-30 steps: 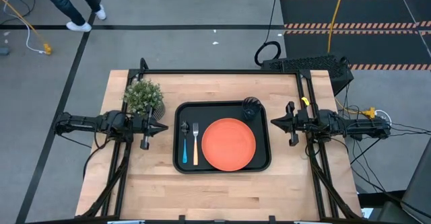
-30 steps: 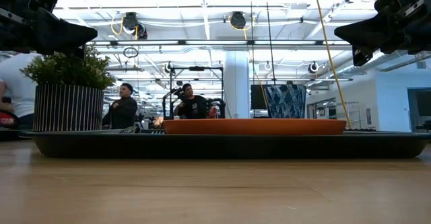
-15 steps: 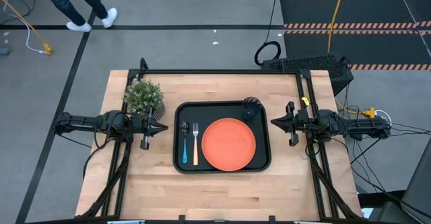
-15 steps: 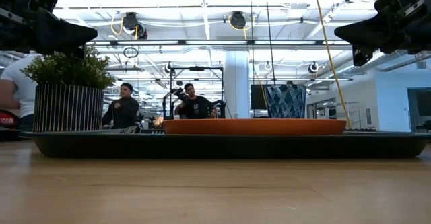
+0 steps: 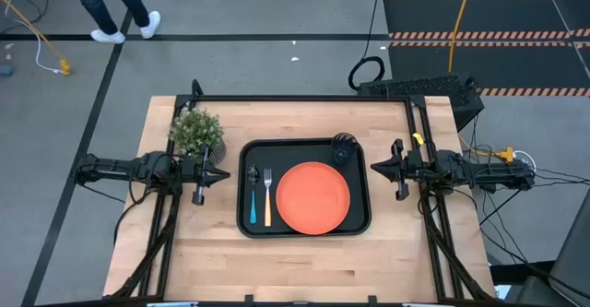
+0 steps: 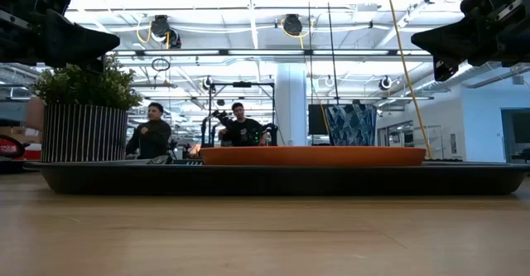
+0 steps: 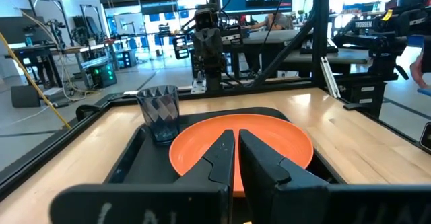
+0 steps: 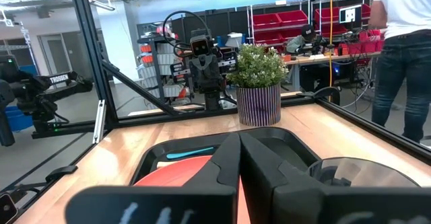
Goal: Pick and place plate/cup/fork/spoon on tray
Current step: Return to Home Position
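Between left tool (image 5: pixel 224 173) and right tool (image 5: pixel 374 168), both pinched together and held clear since loading looks done, round flat orange plate (image 5: pixel 313 197) sits on large black rectangular tray (image 5: pixel 361 189).

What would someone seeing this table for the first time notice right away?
The orange plate fills the right part of the black tray at the table's middle, with the spoon and fork side by side left of it and the cup at the tray's upper right corner in the high view. The left gripper and right gripper hover shut on either side, pointing at the tray. A potted plant stands off its upper left corner.
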